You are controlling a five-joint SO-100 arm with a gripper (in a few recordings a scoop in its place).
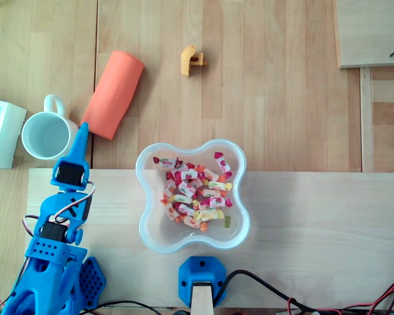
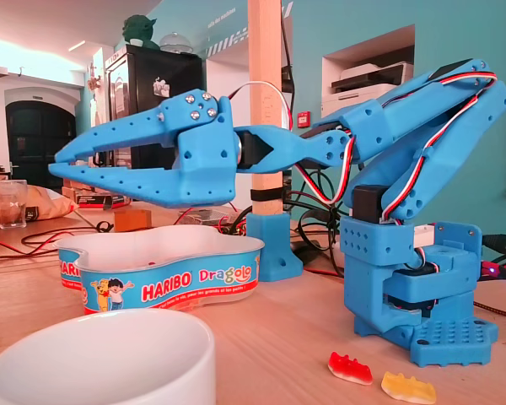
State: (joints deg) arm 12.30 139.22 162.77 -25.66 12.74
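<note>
Gripper: the blue gripper (image 2: 56, 164) hangs in the air, roughly level with a slight nose-down tilt. Its two fingers stand a sliver apart, the tips nearly meeting, with nothing between them.
Where it points: in the overhead view its tip lies between the white mug (image 1: 44, 134) and the lower end of the orange roll (image 1: 115, 94), close to both. From above I can't tell whether it brushes the roll.
Mug: upright and empty by the left edge of the tabletop (image 1: 269, 98), handle turned toward the top edge.
Orange roll: lying on its side, slanting away toward the top right.
Arm pose: from the base (image 2: 422, 291) at the tabletop's lower-left corner the upper arm leans back. The forearm folds forward over it, and the wrist carries the gripper out flat, well above rim height.
Doing it well: the spot looks tight to me, mug on one side and roll on the other. The fingers want to widen before any descent and come down straight, or one could clip the mug's rim or set the roll rolling.
Around: a clear tub (image 1: 148, 226) of wrapped sweets (image 1: 194, 190) sits mid-tabletop on the top edge of a pale board (image 1: 315, 210). A yellow plastic piece (image 1: 192, 61) lies near the top edge and a white box (image 1: 0, 131) at the left edge. Two gummy bears (image 2: 350, 367) lie by the base.
</note>
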